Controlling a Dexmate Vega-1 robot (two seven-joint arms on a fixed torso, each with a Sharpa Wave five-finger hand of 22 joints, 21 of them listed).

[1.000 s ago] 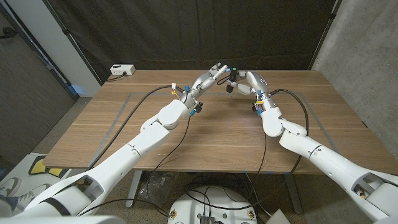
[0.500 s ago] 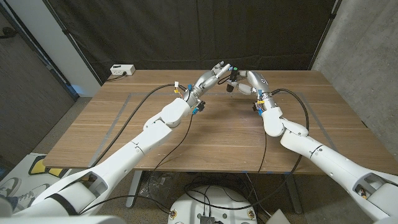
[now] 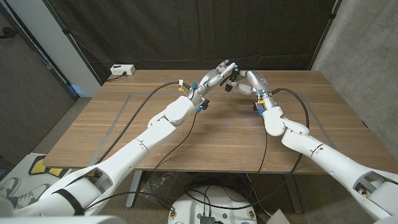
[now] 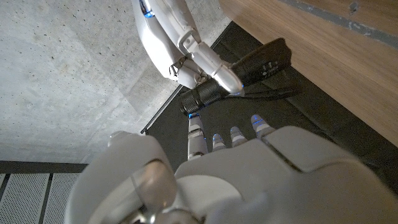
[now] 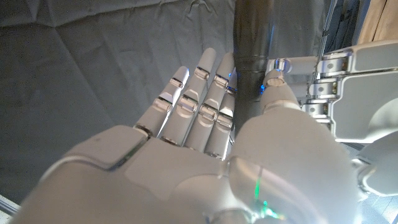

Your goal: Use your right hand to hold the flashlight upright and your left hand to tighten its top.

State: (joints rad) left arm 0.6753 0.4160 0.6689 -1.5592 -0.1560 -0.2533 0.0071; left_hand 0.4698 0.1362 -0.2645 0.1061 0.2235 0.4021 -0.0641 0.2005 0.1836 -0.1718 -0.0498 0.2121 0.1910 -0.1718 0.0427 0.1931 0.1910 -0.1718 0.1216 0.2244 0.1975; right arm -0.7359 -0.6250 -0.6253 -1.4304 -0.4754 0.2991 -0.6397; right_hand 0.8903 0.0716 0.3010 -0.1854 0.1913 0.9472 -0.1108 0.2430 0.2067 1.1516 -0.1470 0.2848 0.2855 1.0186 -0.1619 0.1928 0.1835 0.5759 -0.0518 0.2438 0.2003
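Flashlight gripped by right robot hand, left robot hand fingers spread, reaching its top

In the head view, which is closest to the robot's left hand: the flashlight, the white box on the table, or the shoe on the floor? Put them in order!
From the left hand:
1. Flashlight, right at its fingertips, by the right hand.
2. White box, at the table's far left corner.
3. Shoe, on the floor at the picture's lower left.

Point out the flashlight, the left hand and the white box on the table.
flashlight (image 4: pixel 249 62): left wrist view, on its dark ribbed body.
left hand (image 3: pixel 219 73): head view, middle of the hand.
white box (image 3: pixel 122 70): head view, its top face, at the table's far left corner.
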